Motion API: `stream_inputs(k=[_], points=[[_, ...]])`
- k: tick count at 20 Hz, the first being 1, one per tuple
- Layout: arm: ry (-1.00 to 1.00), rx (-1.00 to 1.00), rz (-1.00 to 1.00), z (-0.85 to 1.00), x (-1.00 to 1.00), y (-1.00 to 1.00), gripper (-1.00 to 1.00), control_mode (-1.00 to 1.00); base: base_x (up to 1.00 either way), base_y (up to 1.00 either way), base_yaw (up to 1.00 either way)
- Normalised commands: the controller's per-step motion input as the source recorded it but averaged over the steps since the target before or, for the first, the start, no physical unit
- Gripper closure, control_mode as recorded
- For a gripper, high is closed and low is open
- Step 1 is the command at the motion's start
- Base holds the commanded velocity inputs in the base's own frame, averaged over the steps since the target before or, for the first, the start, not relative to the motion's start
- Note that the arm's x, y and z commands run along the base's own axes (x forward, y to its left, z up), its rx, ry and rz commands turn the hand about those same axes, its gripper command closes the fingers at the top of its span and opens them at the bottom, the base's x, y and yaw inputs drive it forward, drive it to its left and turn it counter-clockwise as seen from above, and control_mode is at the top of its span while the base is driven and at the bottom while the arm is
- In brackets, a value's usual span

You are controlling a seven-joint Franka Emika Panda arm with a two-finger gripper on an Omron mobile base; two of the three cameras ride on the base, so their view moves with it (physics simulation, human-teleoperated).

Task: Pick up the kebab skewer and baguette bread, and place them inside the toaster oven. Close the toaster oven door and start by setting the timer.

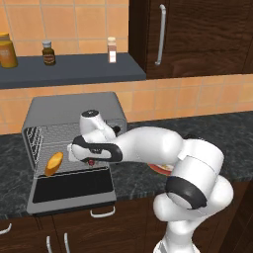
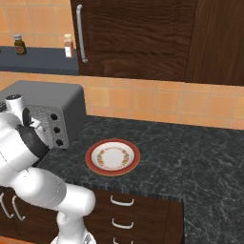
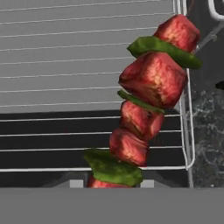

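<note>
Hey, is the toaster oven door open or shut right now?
Open. The toaster oven door lies folded down flat in front of the toaster oven, with the baguette bread visible on the rack.

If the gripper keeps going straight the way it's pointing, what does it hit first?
Probably the wire rack inside the toaster oven; the kebab skewer held by the gripper would touch it first. Depth is hard to judge.

No text, brand, number or sign can be read. Labels are seen on the small jar (image 1: pixel 48 53) and the bottle (image 1: pixel 112 50) on the shelf (image 1: pixel 74 69), but their print is too small and blurred to be made out. No markings can be read beside the oven knobs (image 2: pixel 57 129).
</note>
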Motion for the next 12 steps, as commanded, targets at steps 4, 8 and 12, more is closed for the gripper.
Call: stream_inputs(k=[4,8,12], points=[[0.0,0.0,0.0,-0.14,0.04,0.2,1.0,-1.0,0.0,0.0,0.0],[0.0,0.0,0.0,-0.04,0.01,0.08,1.0,-1.0,0.0,0.0,0.0],[0.0,0.0,0.0,-0.1,0.0,0.0,1.0,-1.0,0.0,0.0,0.0]])
